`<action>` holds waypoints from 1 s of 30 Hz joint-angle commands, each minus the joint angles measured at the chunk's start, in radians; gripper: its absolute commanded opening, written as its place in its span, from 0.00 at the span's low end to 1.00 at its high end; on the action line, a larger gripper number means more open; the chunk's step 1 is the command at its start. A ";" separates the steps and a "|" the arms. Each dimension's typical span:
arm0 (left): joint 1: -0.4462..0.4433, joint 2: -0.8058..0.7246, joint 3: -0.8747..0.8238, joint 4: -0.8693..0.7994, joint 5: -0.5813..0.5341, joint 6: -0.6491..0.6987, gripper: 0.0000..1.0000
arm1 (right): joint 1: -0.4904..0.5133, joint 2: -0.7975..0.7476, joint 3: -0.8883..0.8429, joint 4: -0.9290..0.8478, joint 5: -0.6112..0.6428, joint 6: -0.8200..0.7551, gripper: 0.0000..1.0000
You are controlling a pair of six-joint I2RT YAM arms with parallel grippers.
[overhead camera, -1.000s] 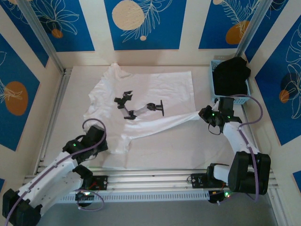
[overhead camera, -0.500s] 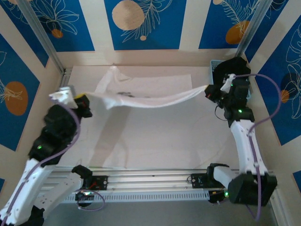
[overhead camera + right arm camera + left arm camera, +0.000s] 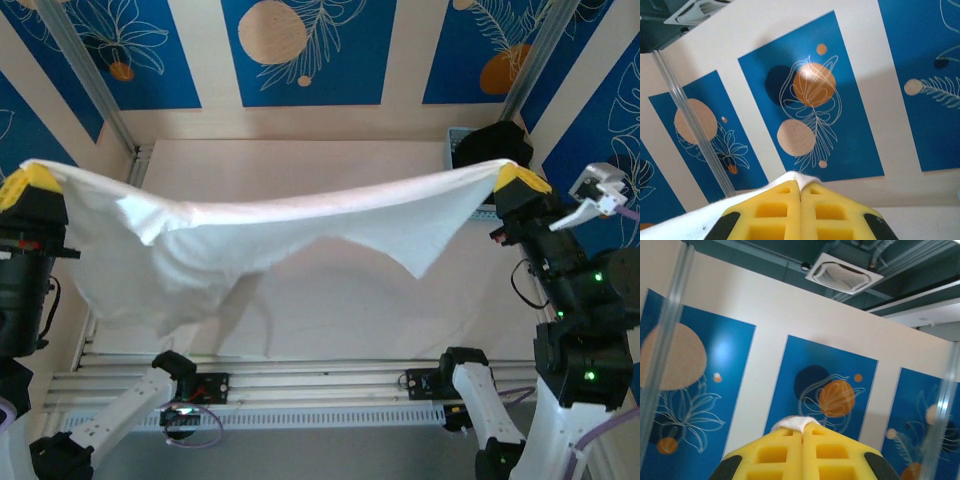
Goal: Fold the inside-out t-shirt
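The inside-out t-shirt (image 3: 260, 235) is a thin white cloth hanging in the air, stretched wide between both arms and sagging in the middle above the table. My left gripper (image 3: 30, 180) is raised high at the far left, shut on one edge of the shirt. My right gripper (image 3: 515, 178) is raised at the far right, shut on the opposite edge. In the left wrist view a small tuft of white cloth (image 3: 792, 422) sticks out between the closed yellow fingers (image 3: 765, 455). In the right wrist view white cloth (image 3: 795, 177) is pinched at the yellow fingertips (image 3: 832, 210) and trails to the left.
A light blue basket (image 3: 458, 140) holding a black garment (image 3: 490, 145) stands at the back right of the white table (image 3: 400, 300). Blue patterned walls (image 3: 300, 50) enclose the table. The aluminium rail (image 3: 320, 380) carrying the arm bases runs along the near edge.
Both arms have lifted the t-shirt off the table and pulled apart, so it went from lying spread and partly raised to hanging stretched high between the grippers.
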 commanded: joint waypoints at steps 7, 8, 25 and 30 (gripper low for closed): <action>0.013 0.343 -0.011 0.166 -0.178 0.216 0.00 | -0.003 0.224 -0.100 0.127 0.034 -0.035 0.00; 0.020 0.376 -0.003 0.186 -0.182 0.232 0.00 | -0.003 0.253 -0.113 0.160 0.034 -0.040 0.00; 0.152 0.571 0.160 0.152 -0.011 0.237 0.00 | 0.005 0.428 -0.103 0.263 0.035 -0.117 0.00; 0.152 0.430 0.139 0.131 0.062 0.205 0.00 | 0.004 0.320 -0.060 0.171 0.044 -0.143 0.00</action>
